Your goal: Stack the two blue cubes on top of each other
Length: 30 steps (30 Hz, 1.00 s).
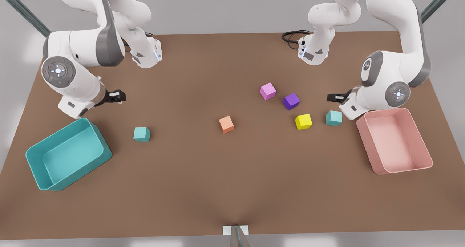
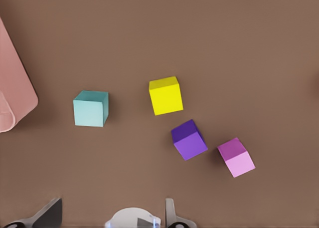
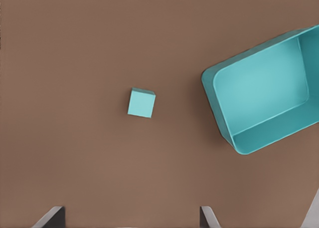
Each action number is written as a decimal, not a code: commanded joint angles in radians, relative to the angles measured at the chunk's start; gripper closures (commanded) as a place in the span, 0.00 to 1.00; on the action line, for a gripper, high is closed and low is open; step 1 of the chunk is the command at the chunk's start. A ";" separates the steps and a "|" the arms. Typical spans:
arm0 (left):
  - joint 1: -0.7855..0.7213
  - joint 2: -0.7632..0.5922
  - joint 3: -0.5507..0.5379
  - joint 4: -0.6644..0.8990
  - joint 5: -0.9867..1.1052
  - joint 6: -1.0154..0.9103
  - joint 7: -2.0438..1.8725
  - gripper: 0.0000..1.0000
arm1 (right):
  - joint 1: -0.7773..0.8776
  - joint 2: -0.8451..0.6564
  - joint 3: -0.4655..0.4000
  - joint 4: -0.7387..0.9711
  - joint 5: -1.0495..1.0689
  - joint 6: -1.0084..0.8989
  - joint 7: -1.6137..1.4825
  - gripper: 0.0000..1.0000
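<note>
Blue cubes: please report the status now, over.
Left gripper open, above table near pink bin; right gripper open near teal bin. Blue cubes apart, unstacked. Yellow cube beside one.

Brown bench (image 1: 203,174) carries two teal cubes (image 1: 141,134) (image 1: 334,118), orange (image 1: 226,124), yellow (image 1: 303,121), purple (image 1: 291,101), pink cubes (image 1: 268,91), teal bin (image 1: 40,174), pink bin (image 1: 423,141).

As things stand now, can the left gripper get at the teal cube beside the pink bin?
Probably yes: the left gripper hangs open close by this teal cube, whose top is bare; yellow cube and pink bin stand apart.
</note>
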 commanded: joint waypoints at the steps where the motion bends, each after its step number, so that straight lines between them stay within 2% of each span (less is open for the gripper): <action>1: -0.018 0.006 0.000 0.000 0.001 -0.026 -0.038 0.00 | 0.003 0.002 -0.002 0.002 0.000 0.026 -0.031 0.00; 4: -0.016 0.009 0.002 0.000 0.001 -0.026 -0.038 0.00 | 0.007 0.083 0.004 -0.004 -0.010 0.037 -0.042 0.00; 6: -0.010 0.009 0.002 0.000 0.001 -0.028 -0.038 0.00 | -0.003 0.245 0.003 -0.021 -0.002 0.170 -0.033 0.00; 8: -0.009 0.009 0.002 0.000 0.001 -0.026 -0.040 0.00 | -0.060 0.312 0.000 -0.099 0.039 0.333 -0.029 0.00; 10: -0.007 0.009 0.002 0.000 -0.001 -0.026 -0.040 0.00 | -0.066 0.317 0.000 -0.214 0.055 0.506 -0.008 0.00; 15: -0.002 0.023 0.002 0.000 -0.001 -0.029 -0.040 0.00 | -0.085 0.303 0.000 -0.403 0.144 0.801 -0.003 0.00; 23: 0.007 0.038 0.002 0.000 -0.001 -0.048 -0.066 0.00 | -0.086 0.280 0.000 -0.535 0.150 0.804 -0.003 0.00; 30: 0.054 0.057 0.002 0.000 0.001 -0.048 -0.058 0.00 | -0.091 0.331 0.000 -0.551 0.148 0.806 -0.003 0.00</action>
